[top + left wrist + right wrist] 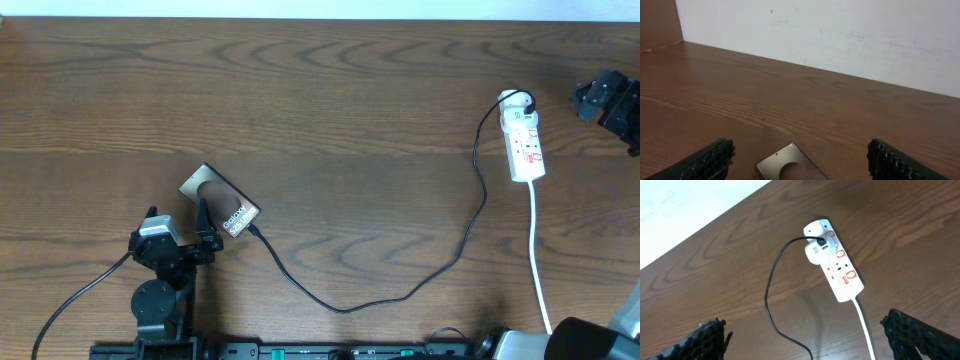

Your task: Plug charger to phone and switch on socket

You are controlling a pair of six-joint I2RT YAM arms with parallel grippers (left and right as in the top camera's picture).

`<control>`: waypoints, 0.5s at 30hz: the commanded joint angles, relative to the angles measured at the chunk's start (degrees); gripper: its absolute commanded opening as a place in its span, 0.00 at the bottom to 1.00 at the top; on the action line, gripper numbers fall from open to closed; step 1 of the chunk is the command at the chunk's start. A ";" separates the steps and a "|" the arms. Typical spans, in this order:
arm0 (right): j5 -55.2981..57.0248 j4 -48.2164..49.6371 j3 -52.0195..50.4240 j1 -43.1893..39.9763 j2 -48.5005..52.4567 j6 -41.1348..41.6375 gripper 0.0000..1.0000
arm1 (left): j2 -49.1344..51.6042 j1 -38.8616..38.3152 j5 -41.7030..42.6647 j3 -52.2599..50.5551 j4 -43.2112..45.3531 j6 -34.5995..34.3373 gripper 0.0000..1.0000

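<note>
Left pincer (801, 161): wide, empty, above phone (221, 203) lying flat on bench (330, 110). Right pincer (810, 337): wide, empty, far right of phone. Charger (400, 295): black cable, tip at phone's near end, looping rightward to socket (526, 145), white strip far right of phone.

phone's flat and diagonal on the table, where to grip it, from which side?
Grip the phone across its two long edges, mid-body, coming straight down with the jaws turned to its diagonal. It lies flat, so only the thin edges offer purchase. Probably stay off the lettered end, where the charger tip lies.
</note>
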 commanded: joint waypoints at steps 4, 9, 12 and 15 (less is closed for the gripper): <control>4.39 2.91 -0.17 -0.17 -0.02 0.42 0.99 | -0.35 0.22 -1.18 -0.63 -2.89 0.55 0.88; 4.50 16.59 -5.64 3.43 -2.67 -3.76 0.99 | -0.35 0.22 -1.18 -0.63 -2.89 0.55 0.87; 4.48 26.23 -13.66 6.27 -6.49 -4.76 0.99 | -0.35 0.22 -1.18 -0.63 -2.89 0.55 0.88; 4.50 36.09 -23.02 8.41 -10.49 -4.74 0.99 | -0.35 0.22 -1.18 -0.63 -2.89 0.55 0.87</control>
